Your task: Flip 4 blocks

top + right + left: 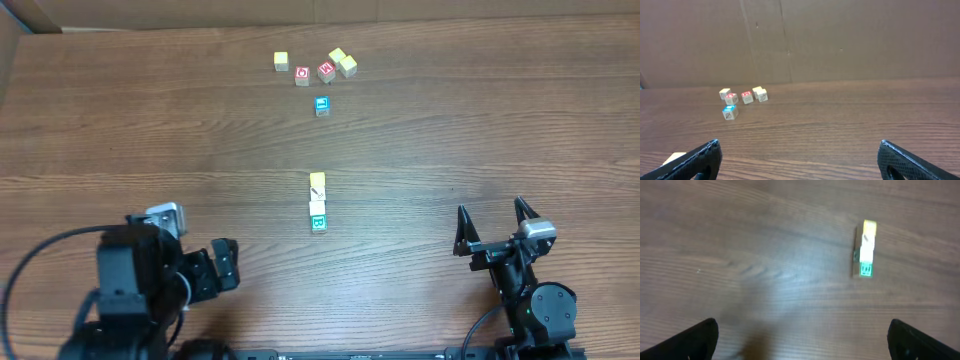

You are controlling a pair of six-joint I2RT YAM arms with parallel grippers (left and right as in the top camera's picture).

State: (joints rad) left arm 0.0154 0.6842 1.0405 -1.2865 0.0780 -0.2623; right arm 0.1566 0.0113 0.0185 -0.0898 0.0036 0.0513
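The blocks lie in a short row at the table's middle: a yellow-topped one (317, 181) at the far end, two pale ones (317, 208), and one with green print (319, 223) nearest. In the left wrist view the row (865, 250) sits ahead and to the right, green print (866, 270) closest. My left gripper (225, 265) (802, 340) is open and empty, well left of the row. At the near right, my right gripper (493, 225) (800, 152) is open and empty too. A corner of the row's yellow block (674, 157) peeks past its left finger.
A far cluster holds a yellow cube (281, 61), two red-printed cubes (302, 75) (326, 71) and two more pale-yellow ones (342, 61). A blue-printed cube (321, 104) (730, 112) sits just nearer. A cardboard wall (790, 40) backs the table.
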